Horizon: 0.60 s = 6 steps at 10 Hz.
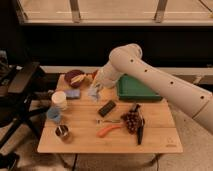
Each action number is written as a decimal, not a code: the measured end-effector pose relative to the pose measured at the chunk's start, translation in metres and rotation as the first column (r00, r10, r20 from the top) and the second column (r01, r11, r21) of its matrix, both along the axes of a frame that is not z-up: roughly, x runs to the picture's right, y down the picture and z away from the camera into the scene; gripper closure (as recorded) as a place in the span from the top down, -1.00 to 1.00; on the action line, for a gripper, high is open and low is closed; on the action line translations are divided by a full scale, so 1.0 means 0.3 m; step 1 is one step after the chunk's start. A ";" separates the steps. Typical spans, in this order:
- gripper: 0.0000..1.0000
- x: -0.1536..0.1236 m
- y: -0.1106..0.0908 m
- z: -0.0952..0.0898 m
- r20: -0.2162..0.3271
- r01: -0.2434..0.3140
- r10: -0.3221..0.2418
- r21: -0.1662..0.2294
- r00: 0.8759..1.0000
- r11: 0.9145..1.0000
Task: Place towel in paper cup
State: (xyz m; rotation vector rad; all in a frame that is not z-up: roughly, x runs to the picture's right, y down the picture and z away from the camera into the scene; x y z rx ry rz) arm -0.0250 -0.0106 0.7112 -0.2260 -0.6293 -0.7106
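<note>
The paper cup (59, 100) stands upright near the left edge of the wooden table (155, 142). A small blue cup (53, 115) sits just in front of it, and a shiny metal cup (62, 132) stands nearer still, by the near left corner. Just right of the paper cup, a darker blue pad (72, 93) lies flat. Beyond the pad, at the far edge, is a dark red bowl (75, 77) with something pale inside.

Right of the pad and above the far-middle of the table is the gripper (96, 89). Its fingers are pressed together on the towel (93, 94), which hangs from them as a small pale bunch, clear of the tabletop. The towel is to the right of the paper cup, with the blue pad between them, and it is not over the cup's mouth.

A black block (106, 108) lies just near and right of the gripper. An orange carrot-shaped piece (107, 131) lies near the front edge, with a bunch of dark grapes (131, 120) to its right. A green tray (135, 91) sits at the far right.

The white arm (150, 75) enters from the lower right and rises leftward over the tray to a rounded elbow. From there it bends down and left to the gripper.
</note>
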 end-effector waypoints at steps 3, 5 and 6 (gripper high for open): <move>-1.00 -0.003 0.000 -0.001 0.001 0.001 -0.001 0.000 1.000 1.000; -1.00 -0.011 -0.003 -0.008 0.019 0.008 -0.008 0.010 1.000 1.000; -1.00 -0.030 -0.009 -0.017 0.040 0.021 -0.022 0.024 0.999 0.999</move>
